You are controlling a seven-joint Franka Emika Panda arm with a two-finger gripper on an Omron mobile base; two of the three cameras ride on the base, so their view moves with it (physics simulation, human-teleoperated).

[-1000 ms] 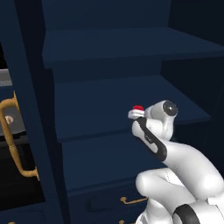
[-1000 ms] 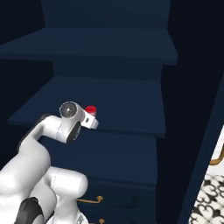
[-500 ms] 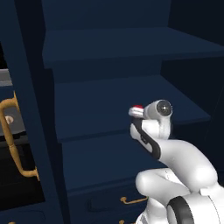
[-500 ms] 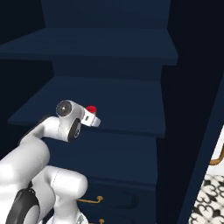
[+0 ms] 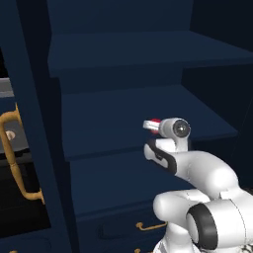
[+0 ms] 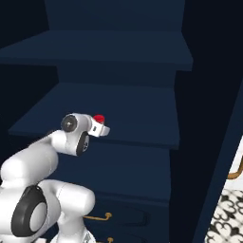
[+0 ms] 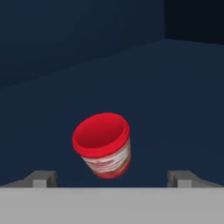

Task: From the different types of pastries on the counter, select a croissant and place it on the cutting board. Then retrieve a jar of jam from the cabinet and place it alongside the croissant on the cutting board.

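The jar of jam (image 7: 103, 144), small with a red lid and a pale label, stands on a navy shelf (image 5: 123, 123) inside the cabinet. My gripper (image 7: 111, 177) is open, its two fingertips (image 7: 41, 178) set wide on either side of the jar and just short of it, not touching. From the base, the jar's red top (image 5: 155, 121) peeks out just beyond the hand. It shows the same way in the right base view, jar (image 6: 98, 118) above the gripper (image 6: 102, 128). The croissant and the cutting board are out of view.
Another navy shelf (image 6: 118, 47) hangs close above the hand. A curved brass handle (image 5: 15, 163) sits on the open door at left. Small brass drawer pulls (image 5: 148, 226) are below. A patch of black-and-white patterned surface shows at the lower right.
The wrist has edged slightly left and down toward the jar. The jar has stayed in place and the jaws have stayed wide.
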